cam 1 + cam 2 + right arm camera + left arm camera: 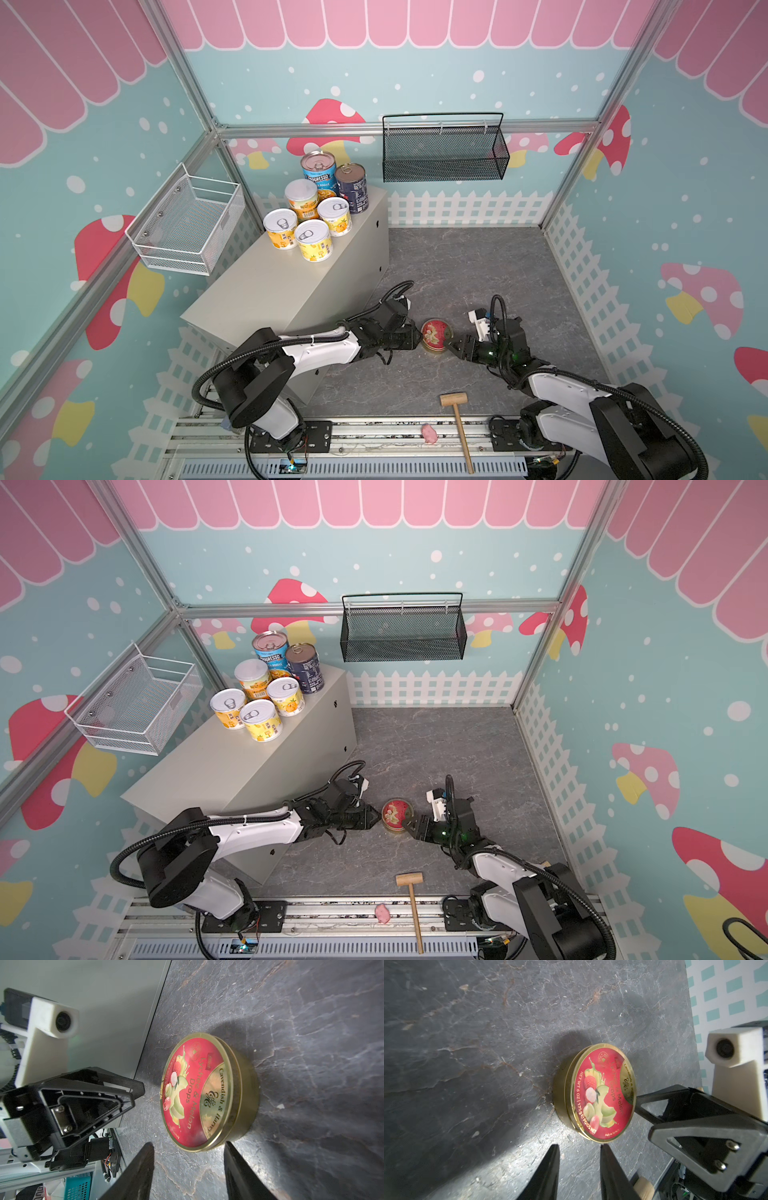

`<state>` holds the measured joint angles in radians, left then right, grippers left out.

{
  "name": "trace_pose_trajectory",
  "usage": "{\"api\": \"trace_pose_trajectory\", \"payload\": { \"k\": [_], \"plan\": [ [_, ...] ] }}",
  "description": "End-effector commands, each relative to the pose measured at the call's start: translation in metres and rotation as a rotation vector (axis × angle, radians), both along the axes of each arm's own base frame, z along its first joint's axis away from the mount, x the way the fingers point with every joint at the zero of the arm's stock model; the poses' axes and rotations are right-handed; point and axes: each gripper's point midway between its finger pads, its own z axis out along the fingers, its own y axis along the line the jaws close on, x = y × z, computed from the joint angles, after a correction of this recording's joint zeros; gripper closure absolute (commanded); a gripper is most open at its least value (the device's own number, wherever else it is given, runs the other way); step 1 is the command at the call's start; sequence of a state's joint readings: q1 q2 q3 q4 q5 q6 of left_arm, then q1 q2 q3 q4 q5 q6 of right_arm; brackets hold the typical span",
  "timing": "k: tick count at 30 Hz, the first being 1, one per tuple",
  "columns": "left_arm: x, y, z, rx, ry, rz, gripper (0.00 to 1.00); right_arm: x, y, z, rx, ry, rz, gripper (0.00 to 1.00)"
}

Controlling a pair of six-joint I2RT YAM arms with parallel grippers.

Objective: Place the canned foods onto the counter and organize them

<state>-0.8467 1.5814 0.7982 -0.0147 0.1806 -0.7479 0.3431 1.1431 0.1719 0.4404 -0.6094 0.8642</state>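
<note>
Wooden mallet point(454, 400): lies at the floor's near edge, with a pink toy point(429, 433) beside its handle.
Left gripper point(579, 1148): fingers a little apart and holding nothing, tips just short of the tin's rim.
Right gripper point(455, 347): fingers parted around nothing, tips at the opposite rim; contact cannot be told.
Cavendish & Harvey drops tin point(434, 332): flat on the slate floor point(478, 266), red lid up, between both grippers and off the counter.
Counter point(257, 282): the near part of its top is bare.
Far end of the top: four yellow cans point(314, 241) stand upright in a cluster; behind them are the Progresso can point(319, 172) and the navy can point(352, 189).
Walls: a white wire basket point(187, 224) and a black mesh basket point(444, 151).
</note>
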Motion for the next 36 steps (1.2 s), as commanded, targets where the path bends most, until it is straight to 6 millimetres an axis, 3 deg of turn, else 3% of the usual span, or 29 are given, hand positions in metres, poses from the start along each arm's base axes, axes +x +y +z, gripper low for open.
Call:
{"api": "trace_pose_trajectory", "payload": {
  "k": [1,13,16,36],
  "plan": [
    [0.004,-0.011,0.002,-0.030,0.010,-0.020,0.65,0.004,0.002,0.007,-0.001,-0.033,0.005,0.42],
    [0.015,-0.020,-0.007,-0.034,0.020,0.006,0.72,0.001,-0.001,0.007,-0.025,-0.051,0.007,0.41],
    [0.017,-0.018,-0.014,-0.017,0.026,0.027,0.78,0.000,-0.002,0.006,-0.027,-0.049,0.006,0.41],
    [0.018,-0.012,-0.055,0.041,0.096,0.072,0.85,0.001,-0.004,0.005,-0.044,-0.050,0.001,0.38]
  ]
}}
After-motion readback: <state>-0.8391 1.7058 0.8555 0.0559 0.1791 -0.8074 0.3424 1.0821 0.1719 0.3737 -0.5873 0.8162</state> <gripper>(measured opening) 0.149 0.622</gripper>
